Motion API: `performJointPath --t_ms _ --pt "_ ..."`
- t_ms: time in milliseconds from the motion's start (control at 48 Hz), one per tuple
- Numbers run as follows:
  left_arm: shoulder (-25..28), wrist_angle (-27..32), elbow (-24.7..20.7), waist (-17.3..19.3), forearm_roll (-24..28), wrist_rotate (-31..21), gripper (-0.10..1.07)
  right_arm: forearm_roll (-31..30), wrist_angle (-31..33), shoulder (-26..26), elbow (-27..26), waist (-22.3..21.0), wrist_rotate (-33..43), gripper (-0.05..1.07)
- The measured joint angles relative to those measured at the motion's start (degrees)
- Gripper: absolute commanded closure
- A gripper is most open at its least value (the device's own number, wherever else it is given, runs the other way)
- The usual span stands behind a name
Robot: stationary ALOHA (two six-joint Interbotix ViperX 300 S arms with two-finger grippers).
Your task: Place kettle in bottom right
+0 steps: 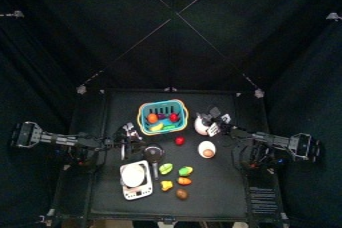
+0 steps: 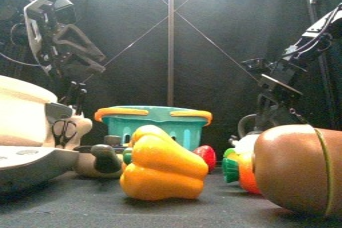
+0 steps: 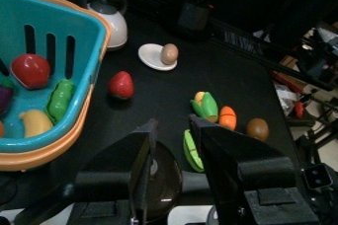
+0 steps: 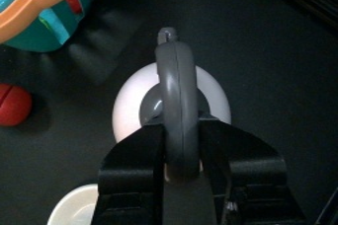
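Observation:
The kettle (image 1: 206,124) is small and white with a dark arched handle; it stands at the table's back right, just right of the teal basket (image 1: 162,117). In the right wrist view my right gripper (image 4: 181,132) is shut on the kettle's handle (image 4: 176,66), above the white body (image 4: 137,103). The left wrist view shows the kettle (image 3: 105,8) far off beyond the basket. My left gripper (image 3: 171,128) hangs open and empty at the basket's left front. The bottom right corner (image 1: 227,190) is bare black tabletop.
A white saucer with an egg (image 1: 207,150) sits in front of the kettle. A red fruit (image 1: 179,141), several fruit pieces (image 1: 175,177) and a white square device (image 1: 135,177) lie at the table's front middle and left. The basket holds toy food.

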Motion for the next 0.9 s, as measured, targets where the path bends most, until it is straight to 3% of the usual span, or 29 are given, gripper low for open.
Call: performJointPath --t_ms 146,312,562,896 --pt "-0.1 0.0 -0.1 0.0 0.0 0.1 0.23 0.6 0.8 -2.4 -0.4 1.8 0.1 0.48" --pt "-0.1 0.1 -0.1 0.0 0.0 0.0 0.23 2.8 2.5 -7.4 -0.4 7.2 0.1 0.48" --pt "-0.1 0.1 -0.1 -0.1 0.0 0.1 0.23 7.8 6.2 -14.9 -1.1 20.0 0.1 0.48" --pt "-0.1 0.0 -0.1 -0.1 0.0 0.0 0.23 10.9 10.0 -13.2 -2.0 40.8 0.2 0.48"
